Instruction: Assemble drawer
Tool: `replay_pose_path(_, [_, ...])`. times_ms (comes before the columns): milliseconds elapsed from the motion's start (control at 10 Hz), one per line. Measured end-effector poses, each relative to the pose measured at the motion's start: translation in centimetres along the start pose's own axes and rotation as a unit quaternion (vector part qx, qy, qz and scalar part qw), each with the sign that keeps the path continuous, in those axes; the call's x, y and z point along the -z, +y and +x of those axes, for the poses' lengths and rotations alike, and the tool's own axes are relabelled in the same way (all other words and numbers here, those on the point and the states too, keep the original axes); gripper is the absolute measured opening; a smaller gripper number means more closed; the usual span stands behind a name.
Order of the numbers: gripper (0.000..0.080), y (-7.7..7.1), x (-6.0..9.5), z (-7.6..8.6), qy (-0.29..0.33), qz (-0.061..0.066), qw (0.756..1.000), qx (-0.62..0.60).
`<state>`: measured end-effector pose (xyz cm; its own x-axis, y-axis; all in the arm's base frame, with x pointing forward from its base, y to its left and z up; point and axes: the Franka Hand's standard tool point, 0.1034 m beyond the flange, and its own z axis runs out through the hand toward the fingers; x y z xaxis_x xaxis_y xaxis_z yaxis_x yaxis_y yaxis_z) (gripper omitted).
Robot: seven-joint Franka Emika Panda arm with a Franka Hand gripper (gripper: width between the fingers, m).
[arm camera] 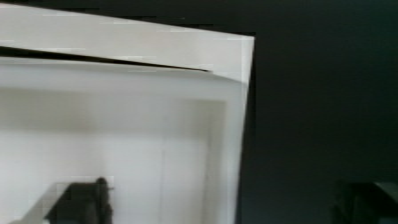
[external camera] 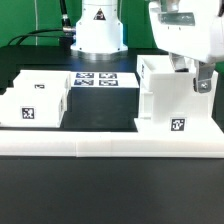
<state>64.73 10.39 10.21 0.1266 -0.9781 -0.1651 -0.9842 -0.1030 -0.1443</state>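
Observation:
The tall white drawer casing point(external camera: 160, 100) stands at the exterior view's right, against the low white wall, with a square tag on its front. In the wrist view the casing point(arm camera: 125, 120) fills most of the picture, and one thin side wall runs between my fingers. My gripper point(external camera: 193, 78) hovers at the casing's upper right corner. In the wrist view the gripper point(arm camera: 228, 205) is open: one dark finger point(arm camera: 80, 200) is over the white inside, the other is outside over the black table. Neither touches the wall. A shallow white tray point(external camera: 35, 100) with tags lies at the left.
The marker board point(external camera: 97, 80) lies flat between tray and casing, in front of the arm's base point(external camera: 97, 35). The long low white L-shaped wall point(external camera: 110, 148) runs along the front. A black table point(external camera: 110, 190) lies in front of it.

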Motion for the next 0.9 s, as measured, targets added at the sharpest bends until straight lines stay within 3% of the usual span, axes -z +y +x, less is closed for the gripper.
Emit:
replay_pose_path(300, [0.0648,0.1,0.4,-0.1,-0.002,-0.002,0.999,0.039])
replay_pose_path(600, [0.0649,1.7,4.1,-0.7,-0.022,-0.016,0.987,0.160])
replay_pose_path(700, [0.0649,1.8,4.2,-0.9,-0.018,-0.007,0.988,0.156])
replay_pose_path(800, [0.0649,1.9,4.0,-0.8,-0.019,-0.010,0.987,0.162])
replay_pose_path(900, [0.0649,2.3,4.0,-0.8,-0.025,-0.025,0.977,0.208])
